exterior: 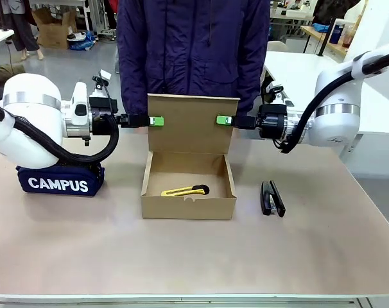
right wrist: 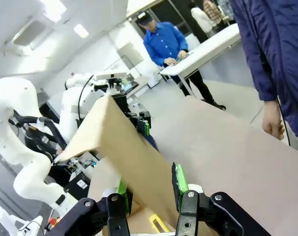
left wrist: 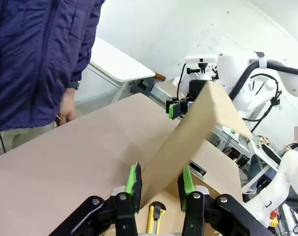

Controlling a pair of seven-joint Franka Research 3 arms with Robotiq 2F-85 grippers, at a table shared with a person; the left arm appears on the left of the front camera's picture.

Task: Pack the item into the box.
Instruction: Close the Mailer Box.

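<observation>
the packing step looks done and the closing step is in hand, by my reading. on the tabletop (exterior: 194, 263) the box (exterior: 188, 206) sits open in the middle, its lid (exterior: 193, 128) standing upright at the far side. the left arm's fingers (exterior: 157, 120) are pressed shut on the lid's left edge, with the cardboard pinched between the green pads. the right arm's fingers (exterior: 222, 120) straddle the right edge at the same height and appear to pinch it too. the knife (exterior: 185, 190) lies flat on the floor of the box, near the front wall. the next move, i judge, calls for both arms to swing the lid forward and down together, kept level, so it neither twists nor drags the box.

counted, largest first: one tabletop, one person (exterior: 193, 51) at the far side, two arms, one box, one navy pouch (exterior: 58, 183) at the left, one black stapler (exterior: 272, 199) at the right, one knife.
</observation>
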